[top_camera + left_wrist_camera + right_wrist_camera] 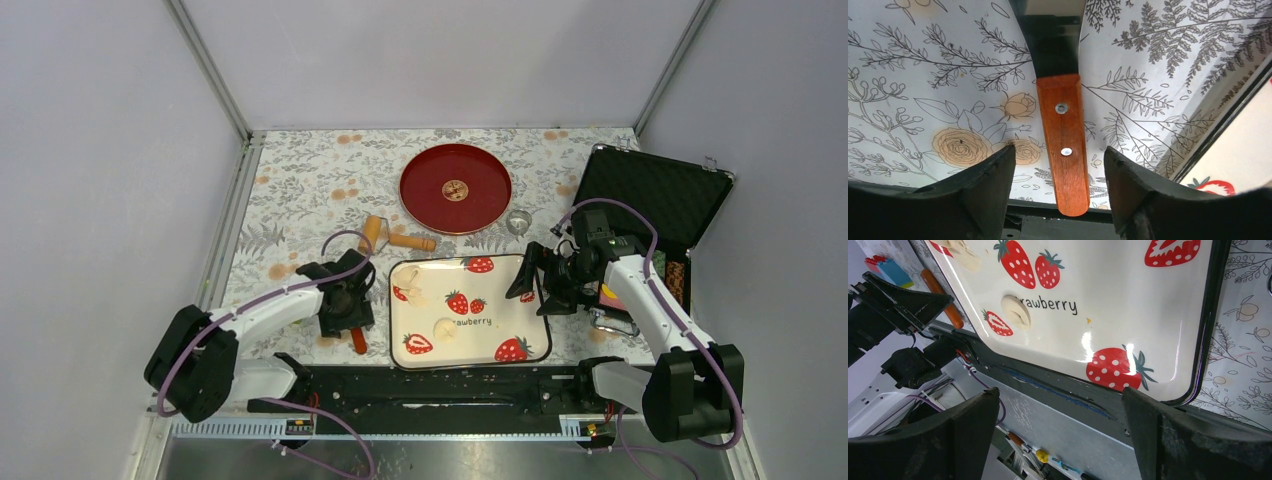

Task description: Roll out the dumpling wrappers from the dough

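A small round lump of dough (pixel 445 328) (pixel 1015 312) lies near the middle of the strawberry tray (pixel 530 345) (pixel 1148 300). A flattened ragged patch of dough (pixel 410 290) (pixel 964 256) sits at the tray's far left corner; I cannot tell whether any of it is a dumpling wrapper. My left gripper (pixel 345 318) (pixel 1059 152) is open, left of the tray. It straddles the orange wooden handle (pixel 1063 130) (pixel 358 341) of a metal-bladed scraper on the cloth, with a gap on each side. My right gripper (pixel 528 280) (pixel 1060 392) hangs open and empty over the tray's right edge.
A tan wooden roller (pixel 395 236) lies on the floral cloth behind the tray. A red plate (pixel 430 165) and a small metal ring cutter (pixel 517 222) stand further back. An open black case (pixel 650 195) is at the right. The black base rail (pixel 430 385) runs along the near edge.
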Controlling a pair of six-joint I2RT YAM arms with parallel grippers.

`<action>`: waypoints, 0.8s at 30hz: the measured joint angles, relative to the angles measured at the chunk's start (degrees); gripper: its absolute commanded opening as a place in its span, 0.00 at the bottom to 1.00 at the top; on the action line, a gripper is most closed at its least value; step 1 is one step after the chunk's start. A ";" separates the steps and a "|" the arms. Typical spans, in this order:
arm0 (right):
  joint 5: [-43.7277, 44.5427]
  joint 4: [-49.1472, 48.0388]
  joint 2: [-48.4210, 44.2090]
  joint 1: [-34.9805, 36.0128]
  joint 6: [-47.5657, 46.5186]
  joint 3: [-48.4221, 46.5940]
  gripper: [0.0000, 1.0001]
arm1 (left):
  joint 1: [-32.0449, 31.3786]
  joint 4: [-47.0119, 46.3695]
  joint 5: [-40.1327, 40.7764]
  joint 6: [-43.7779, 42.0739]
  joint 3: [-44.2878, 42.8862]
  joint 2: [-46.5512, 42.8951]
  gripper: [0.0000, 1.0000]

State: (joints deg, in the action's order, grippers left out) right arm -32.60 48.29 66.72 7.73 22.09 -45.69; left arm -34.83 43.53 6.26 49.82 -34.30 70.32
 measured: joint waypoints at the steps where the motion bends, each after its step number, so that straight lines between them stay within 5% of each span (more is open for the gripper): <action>1: 0.02 0.00 -0.02 0.00 0.00 0.02 1.00 | 0.00 0.50 0.24 -0.24 -0.44 0.81 0.64; 8: 0.09 0.00 -1.05 0.00 0.02 0.02 0.99 | -0.04 1.44 0.76 -2.01 -3.21 5.05 0.61; 13: 0.07 -0.02 -1.11 0.00 0.02 0.02 0.99 | -0.20 0.96 -0.31 -2.10 -4.26 6.75 0.44; 15: 0.07 -0.02 -1.11 0.00 0.00 0.02 1.00 | -0.42 0.68 -0.33 -1.92 -4.57 7.17 0.34; 18: 0.07 -0.02 -1.11 0.00 0.00 0.02 0.99 | -0.57 0.55 -0.24 -1.64 -4.76 7.43 0.00; 24: 0.07 -0.02 -1.11 0.00 0.02 0.02 0.99 | -0.72 0.83 0.15 -1.33 -4.92 7.34 0.00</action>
State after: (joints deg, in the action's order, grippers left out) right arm -32.53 48.27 65.60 7.73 22.11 -45.67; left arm -35.55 44.36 6.42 48.49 -39.22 77.67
